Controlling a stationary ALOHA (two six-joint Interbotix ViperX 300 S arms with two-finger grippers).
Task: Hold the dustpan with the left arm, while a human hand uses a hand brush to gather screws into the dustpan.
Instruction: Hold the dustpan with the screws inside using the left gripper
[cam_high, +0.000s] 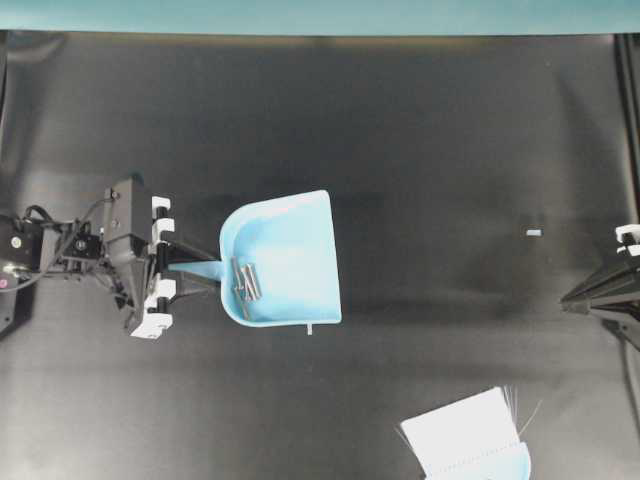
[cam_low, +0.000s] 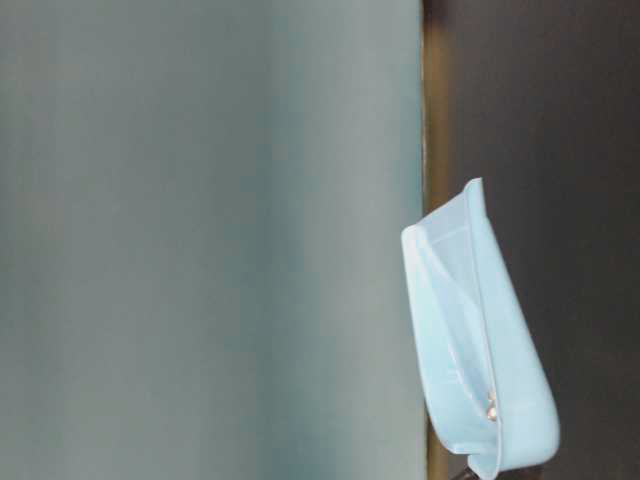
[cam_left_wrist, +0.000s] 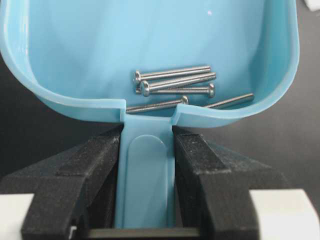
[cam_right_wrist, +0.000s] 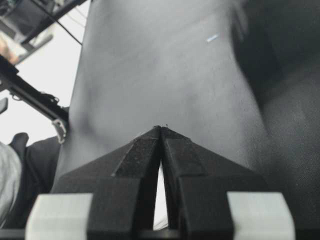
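Dustpan (cam_high: 290, 255) of light blue plastic looks light and fairly stiff, smooth enough to slip, so its short flat handle is the sensible place to grip, and that is where it is held. It has a wide flat mouth, a rounded back wall and low sides. It is held left of centre above the black table (cam_high: 420, 150), seemingly tipped back so its load rests at the rear. Five slim silver screws (cam_left_wrist: 172, 87) lie bunched against the back wall, just beyond the handle. The left gripper (cam_left_wrist: 147, 150) is clamped on that handle, one pad pressing each side. The hand brush (cam_high: 470, 440) lies well apart near the bottom edge, white bristles fanned out. The right gripper (cam_right_wrist: 161, 131) hangs over bare table, fingers pressed together on nothing.
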